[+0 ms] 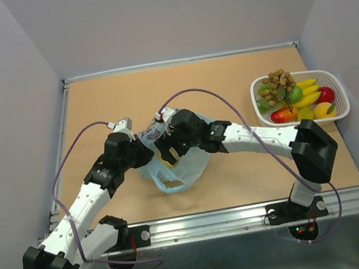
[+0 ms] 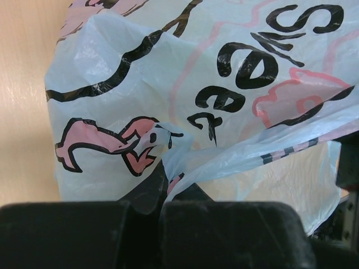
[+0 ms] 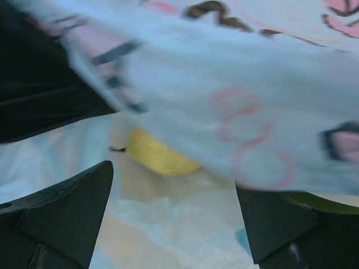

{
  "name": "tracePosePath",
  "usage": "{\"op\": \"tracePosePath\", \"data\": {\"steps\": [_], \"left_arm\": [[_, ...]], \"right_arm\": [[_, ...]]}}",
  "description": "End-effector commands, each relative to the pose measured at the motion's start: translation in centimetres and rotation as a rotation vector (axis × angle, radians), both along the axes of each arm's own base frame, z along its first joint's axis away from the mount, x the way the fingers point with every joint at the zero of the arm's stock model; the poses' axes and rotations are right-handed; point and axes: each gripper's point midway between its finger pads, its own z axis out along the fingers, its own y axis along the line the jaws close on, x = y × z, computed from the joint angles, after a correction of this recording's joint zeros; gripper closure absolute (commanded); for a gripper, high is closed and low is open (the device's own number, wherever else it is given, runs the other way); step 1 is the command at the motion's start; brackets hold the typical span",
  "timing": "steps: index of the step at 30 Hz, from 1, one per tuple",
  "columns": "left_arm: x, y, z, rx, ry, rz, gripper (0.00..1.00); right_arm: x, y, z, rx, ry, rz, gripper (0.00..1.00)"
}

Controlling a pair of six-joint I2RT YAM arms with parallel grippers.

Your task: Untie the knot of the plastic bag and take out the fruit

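Two tools work the plastic bag [image 2: 224, 112]: the left tool [image 2: 161, 204] pinches its film; the right tool [image 3: 173, 188] gapes wide before a yellow fruit [image 3: 154, 154], and closing could snag film instead.

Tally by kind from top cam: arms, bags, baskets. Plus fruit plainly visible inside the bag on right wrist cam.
arms: 2 (left arm, right arm)
plastic bag: 1
white basket: 1
yellow fruit inside the bag: 1; a greenish sliver low on the right is too unclear to count
total: 5
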Motion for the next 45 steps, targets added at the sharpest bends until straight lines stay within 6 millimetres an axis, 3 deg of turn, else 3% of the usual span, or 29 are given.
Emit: {"op": "tracePosePath", "data": {"steps": [1,6,9,14,19,23,24,25,27,28,31,32,34,35,37,38,40,42,45], "left_arm": [[-0.8,0.5,-0.5,-0.002,0.016,0.025,1.0],[-1.4,1.1,-1.0,0.021,0.03,0.036,1.0],[-1.6,1.1,-1.4,0.025,0.043,0.032,1.0],[-1.8,1.0,-2.1,0.032,0.065,0.024,1.0],[-1.8,1.0,-2.2,0.033,0.067,0.026,1.0],[-1.6,1.2,-2.2,0.041,0.061,0.037,1.0],[-1.4,1.3,-2.0,0.043,0.049,0.045,1.0],[-1.1,1.4,-2.0,0.044,0.04,0.051,1.0],[-0.6,1.5,-1.8,0.052,0.026,0.067,1.0],[-0.4,1.6,-1.8,0.058,0.021,0.072,1.0],[0.8,1.5,-1.2,0.072,0.001,0.082,1.0],[1.6,1.8,-1.0,0.097,-0.012,0.1,1.0],[2.4,1.7,-0.7,0.106,-0.021,0.099,1.0],[3.0,1.5,-0.5,0.113,-0.027,0.095,1.0],[3.5,1.4,-0.7,0.127,-0.022,0.088,1.0],[4.0,1.3,-0.3,0.127,-0.032,0.09,1.0],[4.3,1.3,-0.3,0.133,-0.037,0.084,1.0],[4.6,1.3,-0.4,0.138,-0.04,0.085,1.0],[4.6,1.4,-0.6,0.144,-0.043,0.083,1.0]], "right_arm": [[2.4,1.0,-0.6,0.035,-0.039,-0.077,0.07],[2.3,2.5,-4.2,0.045,0.02,-0.06,0.07],[1.3,3.5,-4.9,0.083,0.057,-0.006,0.05],[1.4,3.0,-8.3,0.041,0.085,-0.034,0.03],[1.7,3.6,-9.6,0.051,0.076,-0.023,0.04],[1.8,3.4,-8.2,0.076,0.037,-0.015,0.35],[1.7,3.2,-7.0,0.092,0.019,-0.012,0.46],[1.7,3.0,-6.3,0.095,-0.001,-0.013,0.65],[1.4,2.1,-5.8,0.094,-0.017,-0.013,0.74],[1.3,1.8,-3.8,0.124,-0.044,-0.012,0.77],[0.3,0.2,-2.8,0.123,-0.064,-0.001,0.81],[-0.1,-0.3,-1.0,0.144,-0.089,0.008,0.83],[-0.8,-1.1,-0.3,0.147,-0.099,0.022,0.85],[-1.2,-1.5,1.9,0.184,-0.125,0.031,0.86],[-1.4,-2.3,3.2,0.19,-0.141,0.016,0.87],[-1.3,-2.9,5.1,0.215,-0.17,-0.004,0.89],[-0.8,-4.3,6.4,0.203,-0.212,-0.06,0.89],[1.1,-6.5,8.9,0.197,-0.299,-0.18,0.9],[4.8,-11.9,10.5,0.127,-0.361,-0.383,0.9]]}}
